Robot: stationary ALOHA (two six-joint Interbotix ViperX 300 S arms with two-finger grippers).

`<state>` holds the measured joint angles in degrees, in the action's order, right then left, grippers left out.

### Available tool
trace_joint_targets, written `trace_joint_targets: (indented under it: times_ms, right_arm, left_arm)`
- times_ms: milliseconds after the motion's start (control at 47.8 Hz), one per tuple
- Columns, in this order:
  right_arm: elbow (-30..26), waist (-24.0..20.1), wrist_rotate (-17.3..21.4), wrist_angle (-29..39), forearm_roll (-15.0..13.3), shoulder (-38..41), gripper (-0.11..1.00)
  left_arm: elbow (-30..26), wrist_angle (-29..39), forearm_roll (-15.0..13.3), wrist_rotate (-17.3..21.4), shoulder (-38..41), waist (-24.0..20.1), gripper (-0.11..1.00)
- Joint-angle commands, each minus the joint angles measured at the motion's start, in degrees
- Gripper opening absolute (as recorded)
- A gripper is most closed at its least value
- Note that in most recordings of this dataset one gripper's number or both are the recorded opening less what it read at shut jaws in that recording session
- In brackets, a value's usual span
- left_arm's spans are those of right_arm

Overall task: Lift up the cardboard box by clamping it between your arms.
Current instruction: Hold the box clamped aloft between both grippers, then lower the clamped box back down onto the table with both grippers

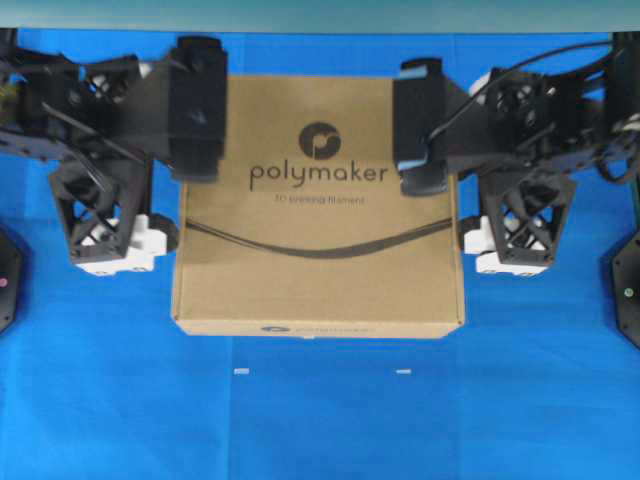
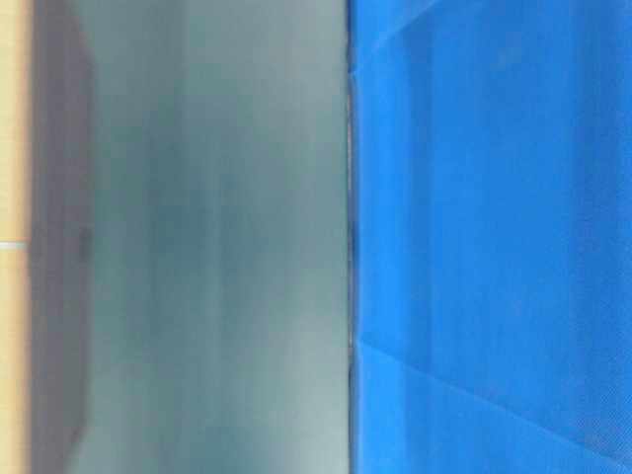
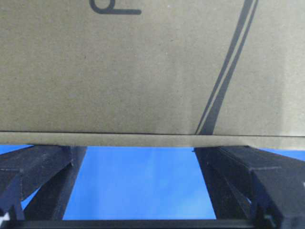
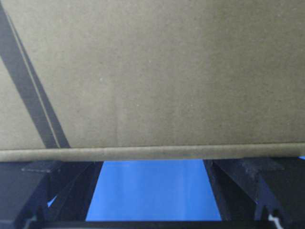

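Overhead view: the box [image 1: 318,205] is held above the blue desk [image 1: 320,420], clamped between the two arms, near the far edge and centred between the two side edges, its printed top facing up.
Box print: a dark round logo, the word "polymaker" and a curved dark line; a smaller copy of the word on the near side face.
Left arm [image 1: 110,110]: comes in from the left edge; its dark wrist block overhangs the box's far left corner.
Left gripper [image 3: 138,183]: fingers [image 3: 43,171] spread wide, tips under the box's left edge, blue desk showing between them; it grips nothing.
Right arm [image 1: 540,115]: comes in from the right edge; its wrist block overhangs the far right corner.
Right gripper [image 4: 152,191]: fingers [image 4: 243,186] spread wide, tips under the box's right edge; it grips nothing.
Desk marks: two small white marks [image 1: 243,371] sit on the cloth in front of the box.
Table-level view: blurred; only the blue cloth and a grey surface show.
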<state>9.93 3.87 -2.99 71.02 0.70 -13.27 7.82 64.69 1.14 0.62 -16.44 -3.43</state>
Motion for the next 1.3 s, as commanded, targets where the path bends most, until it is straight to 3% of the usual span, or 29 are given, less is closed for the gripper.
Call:
trace_joint_targets:
  times_ms: [0, 419, 1277]
  right_arm:
    - [0.9, -0.7, 3.5, -9.5, 0.8, 1.5, 0.99]
    - [13.3, -0.9, 3.6, -21.2, 0.9, 3.8, 0.99]
    - [25.7, -1.3, 3.6, -37.5, 0.9, 11.3, 0.99]
  left_arm:
    - [0.7, -10.3, 0.4, -1.2, 1.5, -0.1, 0.88]
    - [13.1, -22.0, 0.4, -1.1, 4.0, -0.3, 0.88]
    - [24.0, -35.4, 0.4, -1.6, 14.3, -1.4, 0.88]
